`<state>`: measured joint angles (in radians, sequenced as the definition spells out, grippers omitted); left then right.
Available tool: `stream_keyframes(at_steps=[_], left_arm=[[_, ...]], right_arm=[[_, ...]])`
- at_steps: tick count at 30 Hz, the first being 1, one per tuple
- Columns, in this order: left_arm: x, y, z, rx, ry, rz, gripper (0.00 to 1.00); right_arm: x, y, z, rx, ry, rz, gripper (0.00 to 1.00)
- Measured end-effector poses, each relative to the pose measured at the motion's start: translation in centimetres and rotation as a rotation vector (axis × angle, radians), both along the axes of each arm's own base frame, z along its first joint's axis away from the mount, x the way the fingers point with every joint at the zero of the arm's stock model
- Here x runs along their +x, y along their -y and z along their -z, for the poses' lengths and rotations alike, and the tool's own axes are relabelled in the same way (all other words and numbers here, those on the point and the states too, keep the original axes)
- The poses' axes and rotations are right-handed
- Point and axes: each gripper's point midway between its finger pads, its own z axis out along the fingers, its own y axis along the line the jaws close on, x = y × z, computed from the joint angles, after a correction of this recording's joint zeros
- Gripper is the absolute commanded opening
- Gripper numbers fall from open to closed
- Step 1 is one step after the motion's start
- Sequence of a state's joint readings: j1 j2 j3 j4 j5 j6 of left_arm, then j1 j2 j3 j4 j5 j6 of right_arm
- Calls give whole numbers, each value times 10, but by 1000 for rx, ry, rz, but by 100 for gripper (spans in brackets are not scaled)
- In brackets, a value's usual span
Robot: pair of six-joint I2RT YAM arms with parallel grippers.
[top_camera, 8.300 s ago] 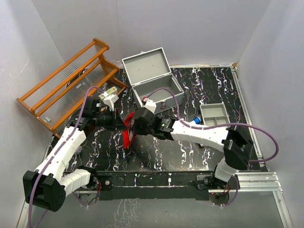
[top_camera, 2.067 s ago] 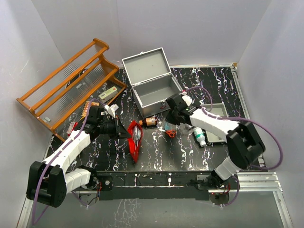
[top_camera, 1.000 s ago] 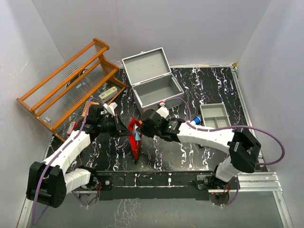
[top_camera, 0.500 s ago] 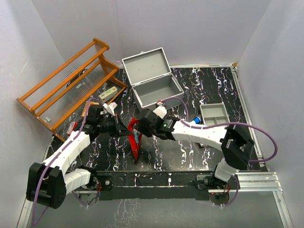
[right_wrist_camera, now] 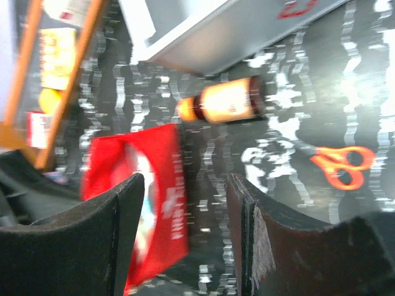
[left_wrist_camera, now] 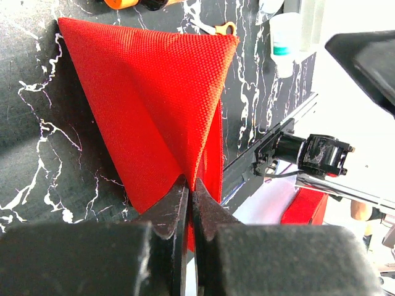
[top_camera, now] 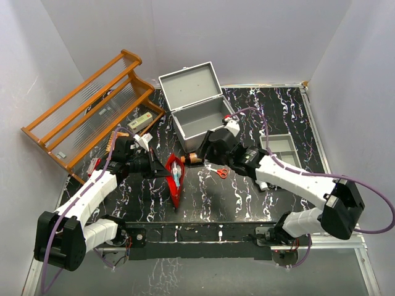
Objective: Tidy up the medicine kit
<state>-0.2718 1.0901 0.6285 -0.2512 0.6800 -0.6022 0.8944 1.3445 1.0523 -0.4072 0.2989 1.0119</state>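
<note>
The red pouch is seen pinched at one fabric edge by the left gripper, jaws clamped tight on a thin fold, so that the pouch is stood up on the black marbled table with its mouth turned toward the right arm. Something pale is glimpsed inside the mouth. The right gripper is carried with its jaws spread and nothing between them, above the right end of the amber bottle. The medicine kit is found at the back of the table, lid thrown open, the bottle lying on its side just in front of its near wall.

Trouble is likely to be caused by that thin pinch: should the fabric be nudged by the right fingers, the fold could be pulled free and the pouch dropped shut or its contents spilled. The bottle, being round and on its side, could be rolled away or driven against the kit's wall if it is approached off-centre. The orange scissors lie near and could be swept aside. With both wrists held this close, a knock between them is to be feared.
</note>
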Motion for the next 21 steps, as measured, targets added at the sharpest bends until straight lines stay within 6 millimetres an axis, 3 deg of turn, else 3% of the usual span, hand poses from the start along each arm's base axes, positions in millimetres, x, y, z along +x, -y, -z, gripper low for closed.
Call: stream_keyframes(at_steps=[3,6,10,15,21], left_arm=[[-1,0,1,2,-6,0,0],[-2,0,1,3,-11,0,0],[-3,-1,1,4,-15,0,0],[-4,-2,-1,9,-16,0,0],[-5,-2,-3,12,-8,0,0]], right_arm=[[4,27,20,-132,27,-53,57],[-6,42,41,-256,53,-162,56],[-8,47,57,-366,69,-272,53],[-7,50,92,-490,27,-370,52],[-10,53,125,-562,-35,-455,58]])
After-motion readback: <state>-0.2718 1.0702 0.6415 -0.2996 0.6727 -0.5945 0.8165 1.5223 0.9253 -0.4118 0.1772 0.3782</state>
